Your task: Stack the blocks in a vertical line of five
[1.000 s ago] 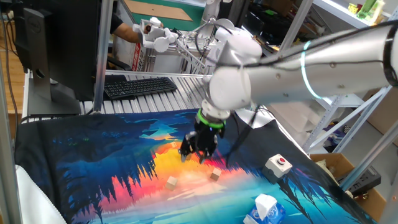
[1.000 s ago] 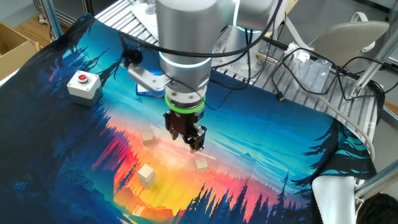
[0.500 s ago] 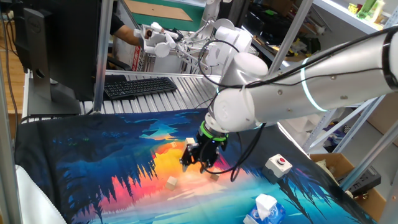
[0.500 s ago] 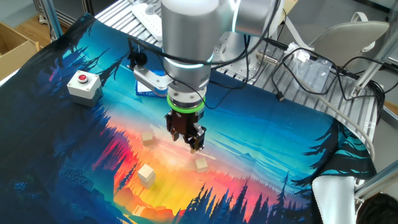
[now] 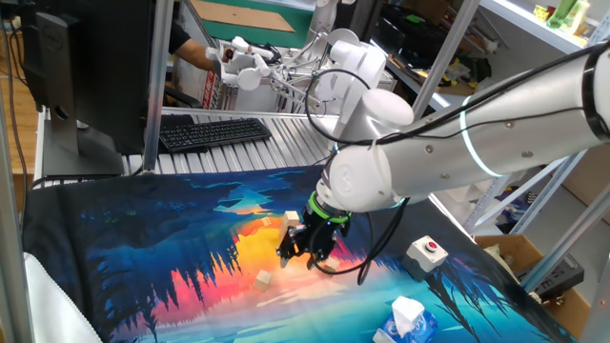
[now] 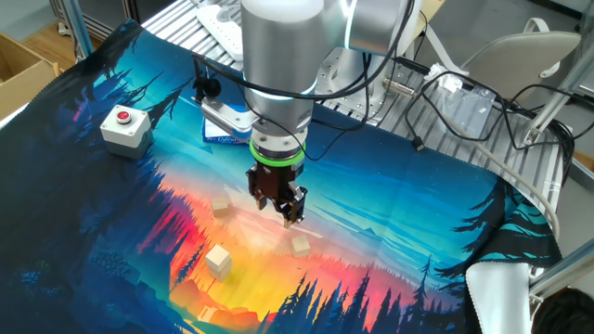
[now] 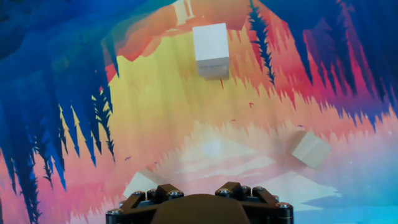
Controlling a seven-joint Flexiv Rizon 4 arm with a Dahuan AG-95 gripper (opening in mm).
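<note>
Bright even indoor light; soft shadows; hand view washed out at centre, slightly soft.

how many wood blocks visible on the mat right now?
4. One block left of the end effector, one block just below it in the other fixed view, a stack of two nearer that camera. More may be hidden.

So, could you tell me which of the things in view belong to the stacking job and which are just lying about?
For the job: the wooden blocks, the gripper.
Lying about: the white button box, the blue-and-white carton, the keyboard.
</note>
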